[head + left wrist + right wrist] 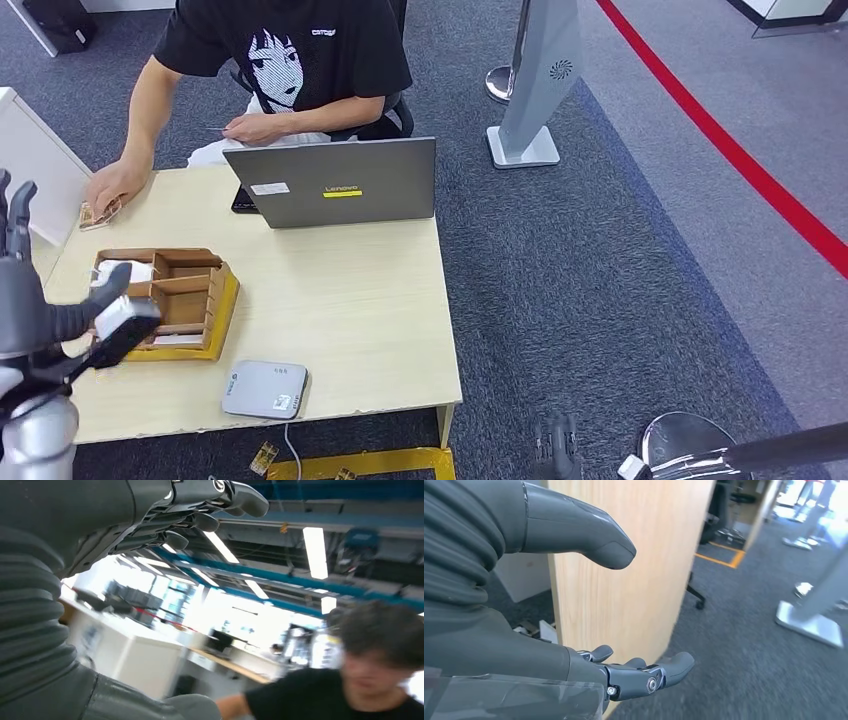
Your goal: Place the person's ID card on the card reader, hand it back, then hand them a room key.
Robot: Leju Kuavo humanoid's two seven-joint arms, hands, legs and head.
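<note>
Head view: the ID card [98, 214] is pinned under the person's hand [112, 186] at the table's [350, 310] far corner. The left hand [35, 300] is raised, fingers spread, empty. The right hand [589, 615] hangs open. Thin, stiff and slippery, the card is probably best pinched at an edge.

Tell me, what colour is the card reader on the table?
Light grey card reader, clearest in the head view.

High downward head view; close, turned wrist views.
</note>
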